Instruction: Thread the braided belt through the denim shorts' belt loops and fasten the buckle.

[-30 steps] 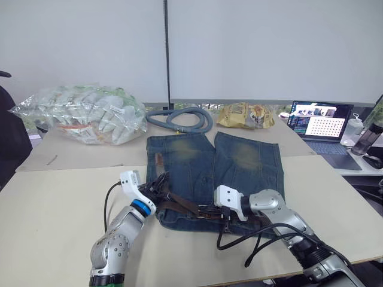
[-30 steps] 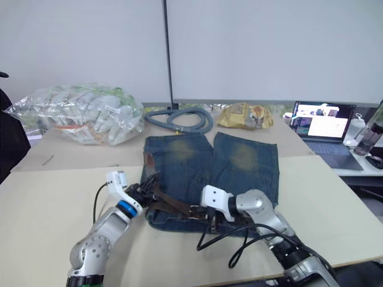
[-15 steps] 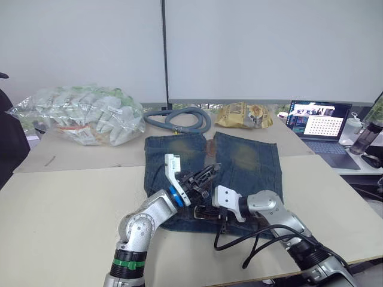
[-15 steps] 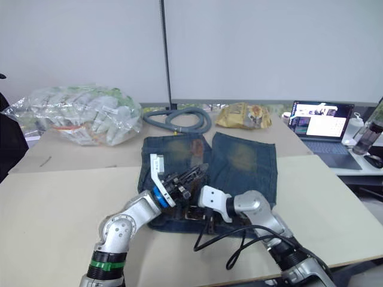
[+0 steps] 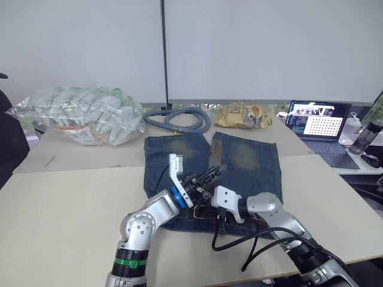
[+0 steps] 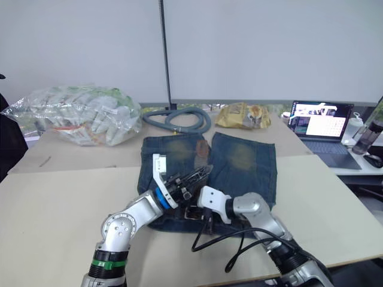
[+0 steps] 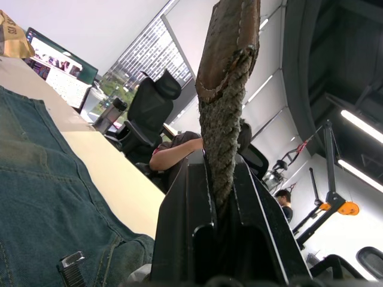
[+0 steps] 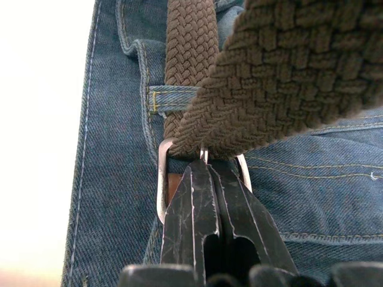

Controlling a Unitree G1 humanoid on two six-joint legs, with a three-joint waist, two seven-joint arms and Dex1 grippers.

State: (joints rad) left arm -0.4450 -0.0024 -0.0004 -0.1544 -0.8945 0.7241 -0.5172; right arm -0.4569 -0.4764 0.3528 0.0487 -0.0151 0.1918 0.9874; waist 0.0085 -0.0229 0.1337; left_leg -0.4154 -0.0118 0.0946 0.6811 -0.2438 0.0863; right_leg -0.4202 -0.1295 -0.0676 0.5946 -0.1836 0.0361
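The denim shorts [image 5: 245, 158] lie flat mid-table, waistband toward me. My left gripper [image 5: 219, 172] hovers over the middle of the waistband, shut on the free end of the braided belt [image 7: 224, 119]. The belt's brown leather tip [image 5: 216, 153] sticks up past the fingers. My right gripper [image 8: 203, 166] is shut on the silvery buckle [image 8: 161, 179] at the waistband, just right of the left gripper. The braided strap runs through the buckle frame. Beyond the buckle the belt passes under a belt loop [image 8: 170, 98].
At the back of the table lie a grey corrugated hose [image 5: 179, 119], a clear bag of packets [image 5: 84, 113] and a yellow snack bag [image 5: 245, 115]. A laptop [image 5: 317, 119] and a bottle [image 5: 366, 136] stand at the right. A black cable [image 5: 239, 242] trails from my right arm.
My left gripper carried the belt's free end from the waistband's left end rightward and up to over the middle of the shorts. My right gripper stayed at the buckle.
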